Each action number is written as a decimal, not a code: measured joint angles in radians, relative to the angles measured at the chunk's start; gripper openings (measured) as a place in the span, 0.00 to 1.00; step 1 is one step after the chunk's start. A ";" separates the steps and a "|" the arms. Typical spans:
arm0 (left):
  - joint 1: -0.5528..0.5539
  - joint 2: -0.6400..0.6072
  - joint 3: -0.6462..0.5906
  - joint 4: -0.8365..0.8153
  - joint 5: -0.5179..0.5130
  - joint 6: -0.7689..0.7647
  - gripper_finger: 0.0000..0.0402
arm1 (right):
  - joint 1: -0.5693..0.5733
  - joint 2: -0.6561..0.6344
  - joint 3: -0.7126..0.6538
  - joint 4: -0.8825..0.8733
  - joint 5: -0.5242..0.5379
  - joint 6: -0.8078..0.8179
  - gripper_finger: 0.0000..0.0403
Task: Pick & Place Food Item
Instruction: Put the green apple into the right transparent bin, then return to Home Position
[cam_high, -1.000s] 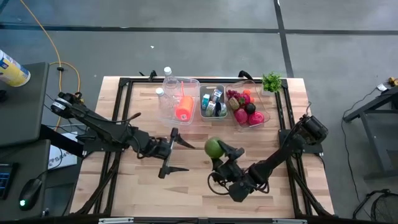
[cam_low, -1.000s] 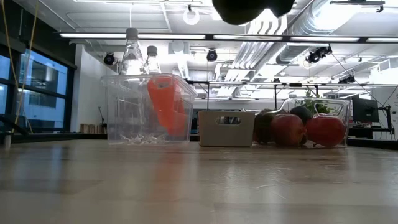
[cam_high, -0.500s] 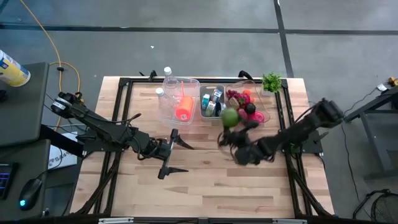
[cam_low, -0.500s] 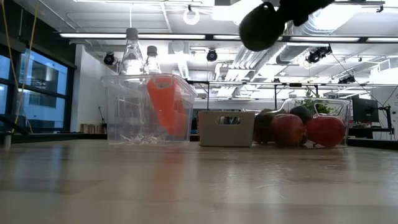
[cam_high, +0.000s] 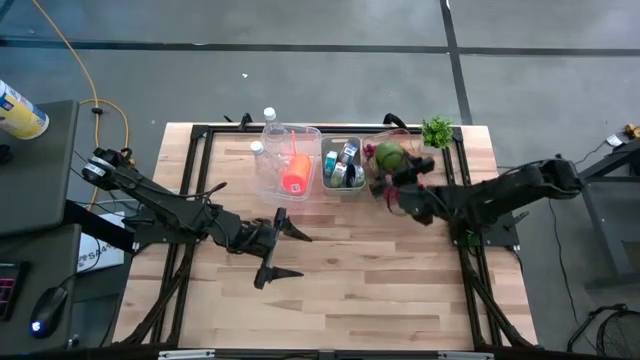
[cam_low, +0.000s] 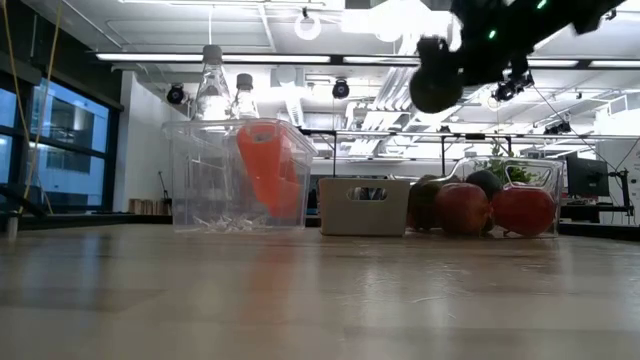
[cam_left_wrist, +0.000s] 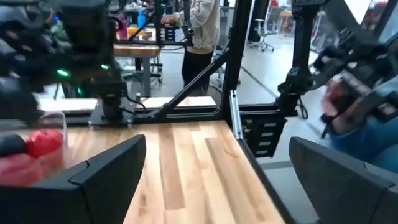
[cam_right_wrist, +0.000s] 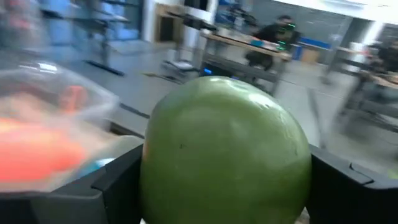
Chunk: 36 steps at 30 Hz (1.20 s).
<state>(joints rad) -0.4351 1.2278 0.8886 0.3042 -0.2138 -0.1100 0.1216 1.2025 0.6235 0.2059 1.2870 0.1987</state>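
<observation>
Right end effector (cam_high: 395, 172) was clamped on a green round fruit (cam_high: 388, 156), fingers pressed on both its sides in the right wrist view (cam_right_wrist: 225, 153). In the high view it was held in the air above the clear fruit bin (cam_high: 427, 186) at upper right of center; in the low view the fruit (cam_low: 436, 86) hung near the top, right of center, well clear of the bin (cam_low: 548, 178) below. Bin held red and dark fruits (cam_low: 523, 210). Just left of it sat a small grey caddy (cam_high: 343, 164) with cans, then a clear bin (cam_high: 274, 170) with an orange item (cam_high: 295, 174) and two bottles (cam_high: 266, 117) at its far-left side. Small green plant (cam_high: 437, 130) sat at the upper right corner of the wooden counter (cam_high: 320, 290).

Left end effector (cam_high: 277, 245) waited high over the counter at left of center in the high view, fingers wide apart, nothing between them; same in the left wrist view (cam_left_wrist: 211, 180). A person (cam_left_wrist: 202, 25) stood in the room beyond the counter, top center of the left wrist view.
</observation>
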 joint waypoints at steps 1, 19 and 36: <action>0.000 0.000 0.000 -0.001 0.000 -0.021 0.96 | -0.029 0.000 -0.004 -0.002 -0.007 0.001 0.79; -0.052 0.001 -0.001 -0.022 0.001 -0.055 0.96 | -0.346 0.002 -0.006 -0.301 -0.508 0.240 0.96; 0.034 -0.035 -0.002 -0.145 -0.029 -0.003 0.96 | -0.070 -0.141 -0.005 -0.169 -0.264 -0.098 0.93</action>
<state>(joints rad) -0.4011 1.1930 0.8867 0.1588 -0.2428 -0.1131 0.0516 1.0611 0.6182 0.0368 1.0226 0.1012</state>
